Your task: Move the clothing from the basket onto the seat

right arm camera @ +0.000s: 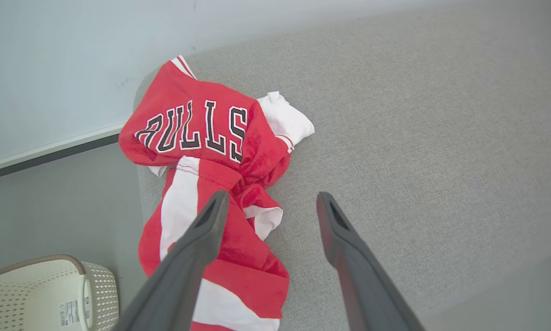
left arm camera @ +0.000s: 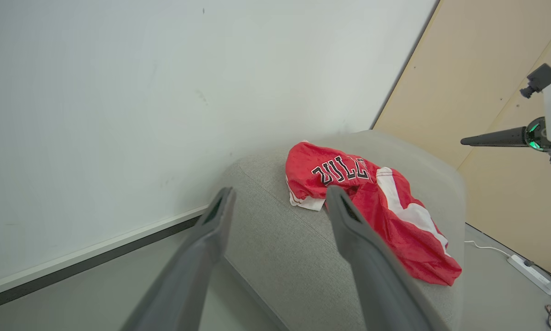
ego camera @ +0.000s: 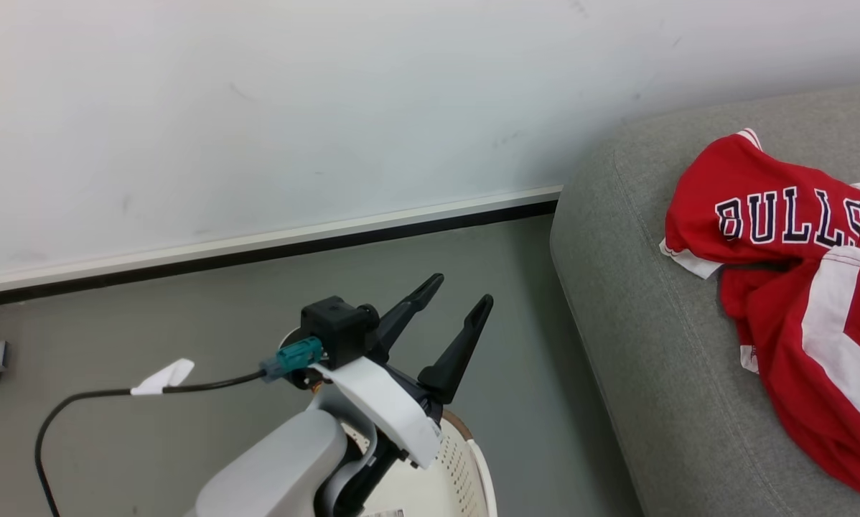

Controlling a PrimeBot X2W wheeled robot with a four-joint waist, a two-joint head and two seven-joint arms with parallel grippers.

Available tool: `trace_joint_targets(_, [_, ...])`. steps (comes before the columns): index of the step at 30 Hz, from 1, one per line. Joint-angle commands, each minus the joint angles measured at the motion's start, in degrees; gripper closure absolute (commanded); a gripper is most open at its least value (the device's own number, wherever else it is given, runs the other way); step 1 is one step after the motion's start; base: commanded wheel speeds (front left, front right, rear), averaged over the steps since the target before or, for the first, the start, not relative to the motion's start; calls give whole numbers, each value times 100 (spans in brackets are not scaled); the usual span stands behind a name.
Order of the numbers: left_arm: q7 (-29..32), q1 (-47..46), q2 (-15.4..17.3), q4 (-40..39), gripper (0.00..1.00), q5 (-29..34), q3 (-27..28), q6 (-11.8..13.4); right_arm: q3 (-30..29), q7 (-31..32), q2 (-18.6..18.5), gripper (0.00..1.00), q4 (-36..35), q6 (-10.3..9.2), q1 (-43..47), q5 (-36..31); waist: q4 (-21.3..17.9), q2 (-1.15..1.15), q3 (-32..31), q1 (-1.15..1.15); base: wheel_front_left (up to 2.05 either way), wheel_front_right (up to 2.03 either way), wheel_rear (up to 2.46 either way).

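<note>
The red clothing (ego camera: 796,287) lies crumpled on the grey seat (ego camera: 652,323), near its left end, with a jersey's dark letters facing up. The cream basket (ego camera: 466,459) stands on the floor just left of the seat, partly hidden under my left arm. My left gripper (ego camera: 461,287) hangs open and empty above the basket, pointing toward the wall. In the left wrist view, my left gripper (left arm camera: 280,191) frames the seat (left arm camera: 275,230) and the clothing (left arm camera: 372,202). My right gripper (right arm camera: 272,196) hovers open above the clothing (right arm camera: 202,138) and the seat (right arm camera: 418,138), holding nothing. The basket (right arm camera: 36,294) shows at lower left.
A white wall with a dark baseboard (ego camera: 258,251) runs behind the grey floor. A black cable (ego camera: 114,393) trails from my left wrist. A tan panel (left arm camera: 487,69) stands beyond the seat, with a white power strip (left arm camera: 530,273) and cords on the floor beside it.
</note>
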Motion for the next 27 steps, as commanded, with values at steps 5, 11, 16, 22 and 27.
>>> trace_joint_targets(5, [-1,174,3,11,0,-26,114,-4,-52,-326,67,0,-607,-14,79,-200,48,0,-166,0,0,0,0])
trace_joint_targets(11, [-1,351,47,-59,0,35,337,37,-127,-823,334,0,-1485,-14,188,-519,158,0,-392,0,0,0,0])
trace_joint_targets(16, [0,505,113,-135,0,68,566,99,-196,-1364,574,0,-2179,-14,283,-885,318,0,-540,0,0,0,0])
trace_joint_targets(22, [-1,751,264,-264,0,76,1009,214,-179,-1974,957,0,-2644,-14,421,-1423,579,0,-691,0,0,0,0])
trace_joint_targets(27, [-1,990,457,-368,0,223,1469,399,-160,-2347,1353,0,-2733,-14,633,-1867,830,0,-792,0,0,0,0])
